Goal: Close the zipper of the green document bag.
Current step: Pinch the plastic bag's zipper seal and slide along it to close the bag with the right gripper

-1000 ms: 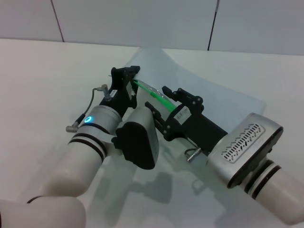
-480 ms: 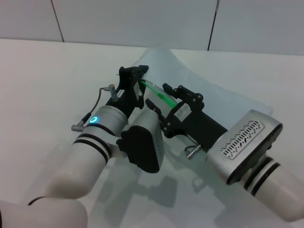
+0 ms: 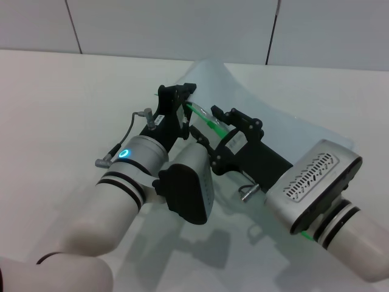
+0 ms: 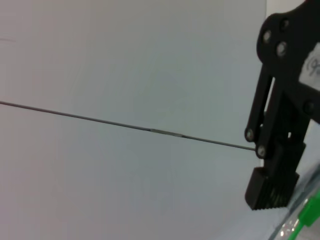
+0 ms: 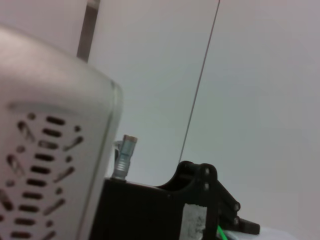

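Observation:
The green document bag (image 3: 285, 115) is a translucent pale pouch lying on the white table (image 3: 61, 91), with its near edge lifted. The zipper (image 3: 199, 113) is a thin bright green strip stretched straight between my two grippers, above the table. My left gripper (image 3: 177, 97) is shut on the zipper's far-left end. My right gripper (image 3: 205, 121) comes in from the lower right and is closing on the strip a short way along. In the left wrist view a black ribbed fingertip (image 4: 270, 192) stands beside the zipper (image 4: 307, 220). A sliver of the zipper (image 5: 221, 233) shows in the right wrist view.
A tiled white wall (image 3: 182, 24) rises just behind the table's far edge. The bag spreads from the table's middle towards the right. Both forearms fill the near centre, with bare table to the left.
The left gripper has shifted slightly to the right, and the right one has barely moved. The bag has moved with the left one, and the green strip showing between the grippers has grown shorter.

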